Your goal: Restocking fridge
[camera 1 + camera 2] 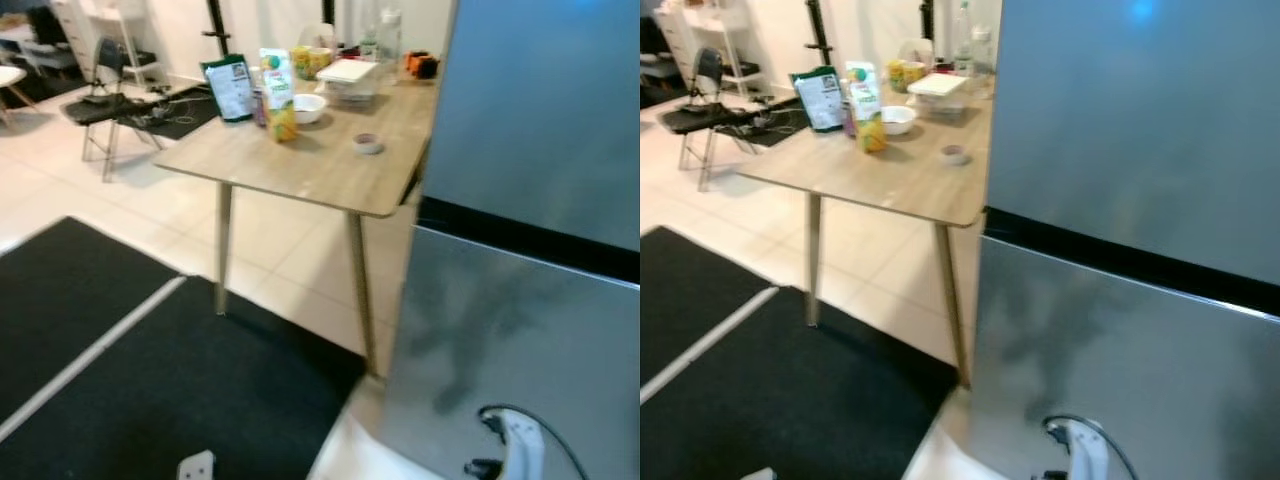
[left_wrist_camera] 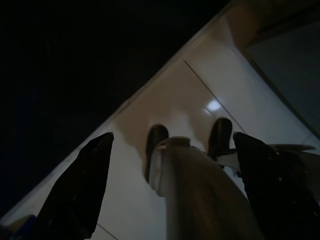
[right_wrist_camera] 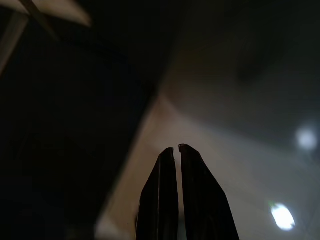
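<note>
A tall grey fridge [image 1: 540,200] stands on the right with both doors closed. Left of it, a wooden table [image 1: 300,165] carries groceries: an orange juice carton [image 1: 278,95], a dark green bag [image 1: 230,88], a white bowl [image 1: 308,107], a small dish [image 1: 367,143], a lidded clear container [image 1: 347,78] and bottles [image 1: 385,35]. My left gripper [image 2: 172,137] hangs open over the pale floor, fingers [image 2: 80,190] spread wide. My right gripper [image 3: 176,147] hangs shut and empty, low in front of the fridge. My right arm [image 1: 515,450] shows at the bottom.
Black mats [image 1: 150,380] with a pale strip between them cover the floor before the table. A folding chair [image 1: 105,100] and white furniture stand at the back left. White tiles lie under the table and along the fridge's base.
</note>
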Motion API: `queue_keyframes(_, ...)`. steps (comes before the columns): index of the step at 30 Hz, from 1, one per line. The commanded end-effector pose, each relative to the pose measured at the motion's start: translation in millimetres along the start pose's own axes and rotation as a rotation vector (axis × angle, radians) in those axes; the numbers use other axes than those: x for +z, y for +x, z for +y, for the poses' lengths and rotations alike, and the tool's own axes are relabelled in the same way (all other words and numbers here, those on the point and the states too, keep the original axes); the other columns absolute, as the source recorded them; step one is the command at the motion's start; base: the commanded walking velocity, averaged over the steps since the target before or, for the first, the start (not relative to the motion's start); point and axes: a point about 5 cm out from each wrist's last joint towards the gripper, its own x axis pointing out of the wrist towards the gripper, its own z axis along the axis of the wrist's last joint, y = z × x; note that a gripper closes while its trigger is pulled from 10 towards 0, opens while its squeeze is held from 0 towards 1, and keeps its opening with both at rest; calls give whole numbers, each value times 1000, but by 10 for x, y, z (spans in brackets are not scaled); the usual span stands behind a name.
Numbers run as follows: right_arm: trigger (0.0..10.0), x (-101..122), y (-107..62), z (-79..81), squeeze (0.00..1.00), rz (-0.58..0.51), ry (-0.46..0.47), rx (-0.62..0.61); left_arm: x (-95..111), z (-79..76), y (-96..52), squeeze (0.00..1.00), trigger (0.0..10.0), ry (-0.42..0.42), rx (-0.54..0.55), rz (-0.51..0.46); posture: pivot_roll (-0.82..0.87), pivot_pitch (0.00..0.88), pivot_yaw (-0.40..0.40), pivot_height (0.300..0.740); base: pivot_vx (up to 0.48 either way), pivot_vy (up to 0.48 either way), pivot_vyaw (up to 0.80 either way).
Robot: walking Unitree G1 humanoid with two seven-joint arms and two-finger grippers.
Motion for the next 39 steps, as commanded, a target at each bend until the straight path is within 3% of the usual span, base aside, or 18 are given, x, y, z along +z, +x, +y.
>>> queue_keyframes(1,10000,200,26,-16,0,-109,89,9,-91,58,-35,0,10000,-8,20,32,-98,0,35,740,0,0,0)
queue_keyframes(2,10000,340,50,-11,0,-165,118,16,-91,57,-35,0,10000,-9,20,32,-98,0,36,740,0,0,0)
queue_keyframes(5,10000,340,50,-11,0,-165,118,16,-91,57,-35,0,10000,-9,20,32,-98,0,36,740,0,0,0)
queue_keyframes(10,10000,771,98,15,0,-315,124,16,-106,45,-35,0,10000,-14,17,35,-98,0,36,740,0,0,0)
queue_keyframes(13,10000,977,92,-30,0,-405,224,-21,-110,41,-34,0,10000,-15,19,35,-96,0,31,740,0,0,0)
queue_keyframes(17,10000,1115,76,-68,0,-474,313,-32,-115,41,-35,0,10000,-14,20,35,-96,0,31,740,0,0,0)
queue_keyframes(22,10000,1142,83,-54,0,-469,300,-22,-118,41,-36,0,10000,-16,19,36,-96,0,31,740,0,0,0)
queue_keyframes(23,10000,1074,107,-22,0,-409,229,-26,-119,38,-35,0,10000,-17,19,36,-100,0,28,740,0,0,0)
queue_keyframes(24,10000,1074,107,-22,0,-409,229,-26,-119,38,-35,0,10000,-17,19,36,-100,0,28,740,0,0,0)
queue_keyframes(25,10000,770,134,18,0,-241,43,-52,-124,30,-34,0,10000,-20,17,35,-99,0,23,740,0,0,0)
queue_keyframes(26,10000,770,134,18,0,-241,43,-52,-124,30,-34,0,10000,-20,17,35,-99,0,23,740,0,0,0)
queue_keyframes(27,10000,464,103,-22,0,-116,-50,-100,-136,18,-34,0,10000,-21,15,36,-98,0,22,740,0,0,0)
queue_keyframes(28,10000,464,103,-22,0,-116,-50,-100,-136,18,-34,0,10000,-21,15,36,-98,0,22,740,0,0,0)
queue_keyframes(32,10000,-77,-99,-264,0,53,-93,-278,-170,0,-36,0,10000,-14,15,44,-98,0,18,740,0,0,0)
queue_keyframes(33,10000,-77,-99,-264,0,53,-93,-278,-170,0,-36,0,10000,-14,15,44,-98,0,18,740,0,0,0)
queue_keyframes(35,10000,-353,-247,-391,0,161,-93,-328,-176,7,-39,0,10000,12,20,53,-95,0,19,740,0,0,0)
queue_keyframes(36,10000,-353,-247,-391,0,161,-93,-328,-176,7,-39,0,10000,12,20,53,-95,0,19,740,0,0,0)
queue_keyframes(39,10000,-661,-432,-486,0,267,-50,-337,-176,47,-46,0,10000,60,53,66,-94,0,19,740,0,0,0)
